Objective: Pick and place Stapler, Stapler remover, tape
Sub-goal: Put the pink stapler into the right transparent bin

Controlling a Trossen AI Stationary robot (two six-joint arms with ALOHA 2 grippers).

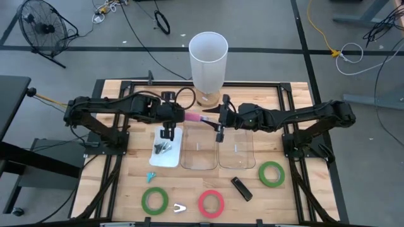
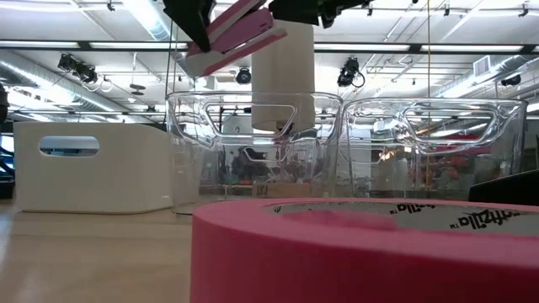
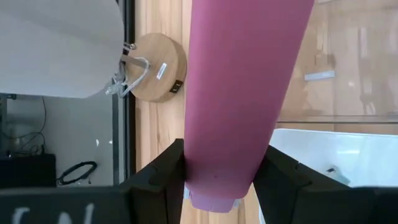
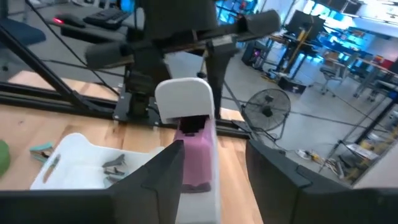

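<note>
Near edge of desk: green tape roll at 7 o'clock, red-pink tape roll at 6 o'clock, small white stapler remover between them. Black stapler and second green tape roll at 5 o'clock. Centre: white tray, two clear bins. Above the bins, pink stapler held in air by left hand: left hand clamped on one end, right hand open around other end. At 12 o'clock, white cylinder.
</note>
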